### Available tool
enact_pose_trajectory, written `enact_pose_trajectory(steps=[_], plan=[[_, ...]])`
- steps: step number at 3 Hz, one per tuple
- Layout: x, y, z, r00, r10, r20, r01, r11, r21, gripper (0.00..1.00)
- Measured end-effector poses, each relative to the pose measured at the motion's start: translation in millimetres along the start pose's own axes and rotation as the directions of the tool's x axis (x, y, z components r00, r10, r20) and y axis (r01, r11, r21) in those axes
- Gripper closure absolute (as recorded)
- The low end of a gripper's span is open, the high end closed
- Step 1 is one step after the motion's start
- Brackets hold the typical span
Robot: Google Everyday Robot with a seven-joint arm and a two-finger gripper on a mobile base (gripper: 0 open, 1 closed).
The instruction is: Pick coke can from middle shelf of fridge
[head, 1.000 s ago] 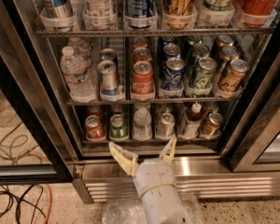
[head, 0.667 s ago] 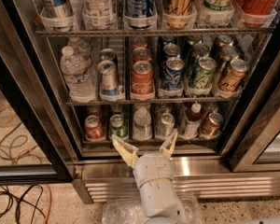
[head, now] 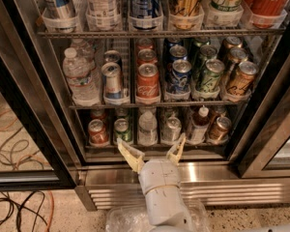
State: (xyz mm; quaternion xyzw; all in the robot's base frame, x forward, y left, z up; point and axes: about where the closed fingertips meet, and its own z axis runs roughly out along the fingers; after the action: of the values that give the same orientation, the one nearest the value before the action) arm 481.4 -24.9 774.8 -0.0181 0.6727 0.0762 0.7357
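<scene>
- Since a second ago, the white robot arm's two-finger gripper with cream-yellow fingers [head: 152, 146] has edged slightly to the right without rising toward the coke can. Nothing on the racks has shifted.
- The fridge [head: 222, 172], a large stainless-steel drinks cooler with black-framed glass doors and wire racks, stands open all around the coke can.
- The middle shelf [head: 150, 104], a grey wire rack with clear plastic lane trays, runs directly under the coke can and carries a full row of drinks.
- The gripper sits well below the coke can and almost straight under it. It is in front of the steel sill and level with the rack of small cans one tier down. Its fingers are spread wide in a V and hold nothing.
- The coke can [head: 148, 81], a standard red aluminium can with white script and a silver top, stands upright at the front of its lane. More red cans queue behind it.
- A clear plastic water bottle [head: 79, 76] stands further left of the coke can, a silver-and-blue can [head: 112, 81] just to its left and a blue Pepsi can [head: 180, 76] just to its right.
- Judged step: the approach, with the grasp not yet begun. The next move calls for lifting the spread fingers to the height of the coke can. They then need to reach in straight, one finger passing each side without nudging the neighbouring cans.
</scene>
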Motion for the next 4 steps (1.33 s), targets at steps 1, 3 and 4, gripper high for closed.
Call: enact_pose_trajectory(steps=[1, 3, 4], plan=[[-3.3, 3.9, 4.3, 0.999, -0.039, 0.025, 0.04, 0.999, -0.021, 0.0], [-29.7, 5.5, 31.3, 0.969, -0.155, 0.191, 0.162, 0.9867, -0.02, 0.0], [-29.6, 5.6, 31.2, 0.969, -0.155, 0.191, 0.162, 0.9866, -0.02, 0.0]])
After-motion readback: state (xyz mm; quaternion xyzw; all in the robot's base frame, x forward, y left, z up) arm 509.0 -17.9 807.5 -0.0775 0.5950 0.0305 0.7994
